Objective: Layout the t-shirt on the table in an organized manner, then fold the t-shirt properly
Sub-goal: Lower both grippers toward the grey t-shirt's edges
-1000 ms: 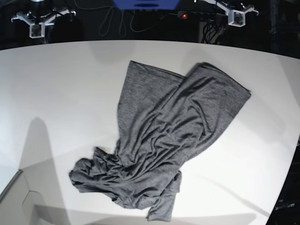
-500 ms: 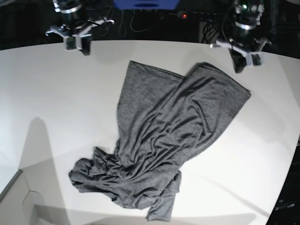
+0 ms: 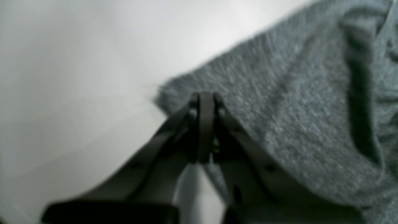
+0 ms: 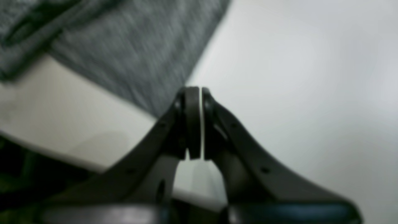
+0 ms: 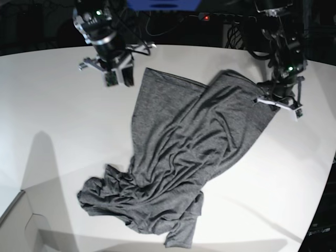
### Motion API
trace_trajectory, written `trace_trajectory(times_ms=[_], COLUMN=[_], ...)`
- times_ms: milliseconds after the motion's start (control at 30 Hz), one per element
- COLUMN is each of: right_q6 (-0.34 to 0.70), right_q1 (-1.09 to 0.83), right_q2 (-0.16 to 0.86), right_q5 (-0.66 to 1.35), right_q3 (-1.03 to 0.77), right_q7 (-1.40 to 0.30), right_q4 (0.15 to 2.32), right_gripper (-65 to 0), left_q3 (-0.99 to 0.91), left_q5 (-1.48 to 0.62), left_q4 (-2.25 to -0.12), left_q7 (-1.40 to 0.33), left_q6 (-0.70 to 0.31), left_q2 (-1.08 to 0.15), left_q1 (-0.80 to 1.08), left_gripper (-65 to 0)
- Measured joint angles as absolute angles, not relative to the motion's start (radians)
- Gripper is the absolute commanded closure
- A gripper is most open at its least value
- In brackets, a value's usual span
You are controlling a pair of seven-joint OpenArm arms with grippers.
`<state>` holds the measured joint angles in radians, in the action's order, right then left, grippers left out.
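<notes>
The base view looks down from high above on the whole table [image 5: 52, 121] and the t-shirt [image 5: 194, 152]. Each wrist view sits close behind its own closed fingers, looking along them, very near and blurred. The left wrist view shares one corner of the shirt, the right wrist view another edge.

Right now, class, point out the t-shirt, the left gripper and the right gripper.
t-shirt [image 5: 194, 147], base view, wrinkled middle of the fabric.
left gripper [image 3: 205, 102], left wrist view, closed tips over the shirt's corner.
right gripper [image 4: 196, 93], right wrist view, closed tips beside the shirt's edge.
</notes>
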<state>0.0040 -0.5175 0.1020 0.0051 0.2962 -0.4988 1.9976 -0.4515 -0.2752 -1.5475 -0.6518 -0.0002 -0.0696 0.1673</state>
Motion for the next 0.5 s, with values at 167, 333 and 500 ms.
trace_trajectory(times_ms=[167, 333, 500], right_q6=[0.004, 0.004, 0.004], right_q1=[-0.406, -0.322, -0.266], right_q2=[0.093, 0.060, 0.024], right_q5=[0.008, 0.006, 0.007], right_q3=[0.360, 0.418, 0.502], right_q7=[-0.561, -0.540, -0.557], right_q4=[1.954, 1.812, 1.661], right_gripper=[0.0, 0.0, 0.0], left_q3=[-0.452, -0.453, -0.385], left_q5=[-0.285, -0.291, -0.286], left_q4=[-1.435, -1.280, -1.117], left_q7=[-0.601, -0.500, -0.391], left_q6=[-0.004, -0.013, -0.017], left_q2=[-0.076, -0.120, -0.198], left_q1=[0.113, 0.017, -0.077], left_gripper=[-0.1, -0.1, -0.1])
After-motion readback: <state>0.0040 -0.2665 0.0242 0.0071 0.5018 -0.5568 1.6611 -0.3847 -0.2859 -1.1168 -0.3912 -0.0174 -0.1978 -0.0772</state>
